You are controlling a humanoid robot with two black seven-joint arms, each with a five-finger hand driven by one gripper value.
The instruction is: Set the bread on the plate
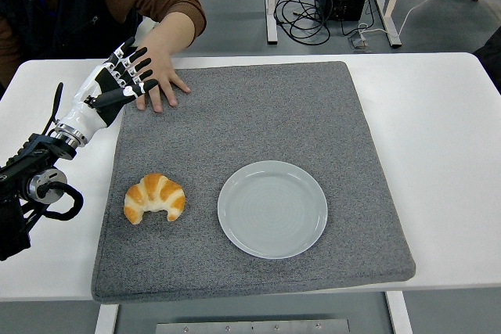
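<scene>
The robot's left hand (125, 76) was up over the far left corner of the grey mat (313, 107), its fingers spread out and holding nothing. A person's hand (160, 72) lay flat on the mat just behind it. The croissant (154, 197) sat well below the robot's hand, nearer the table's front edge, not yet touched. The empty plate (272, 209) was just to the croissant's right. The croissant looked light, soft and flaky, so I thought a gentle hold around its fat middle would be best.
</scene>
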